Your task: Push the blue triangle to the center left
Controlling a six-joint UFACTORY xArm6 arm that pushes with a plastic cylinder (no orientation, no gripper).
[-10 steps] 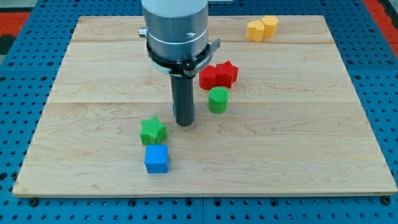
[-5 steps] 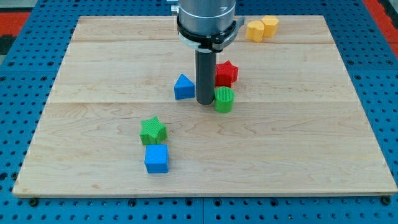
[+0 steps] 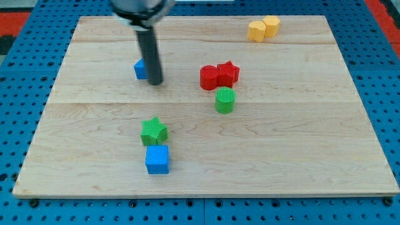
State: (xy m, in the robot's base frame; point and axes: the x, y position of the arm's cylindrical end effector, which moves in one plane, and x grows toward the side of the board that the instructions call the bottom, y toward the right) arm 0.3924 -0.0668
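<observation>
The blue triangle (image 3: 140,69) lies on the wooden board (image 3: 94,131) in its upper left part, partly hidden behind my rod. My tip (image 3: 155,82) rests on the board touching the triangle's right side. The rod rises from there to the view's top.
A red block (image 3: 210,77) and a red star (image 3: 228,74) touch at centre right, a green cylinder (image 3: 224,100) just below them. A green star (image 3: 154,131) sits above a blue cube (image 3: 157,159) at lower left. Two yellow blocks (image 3: 262,28) lie at the top right.
My tip has swept from beside the green cylinder to the upper left, pushing the blue triangle left and up. The other blocks have stayed put.
</observation>
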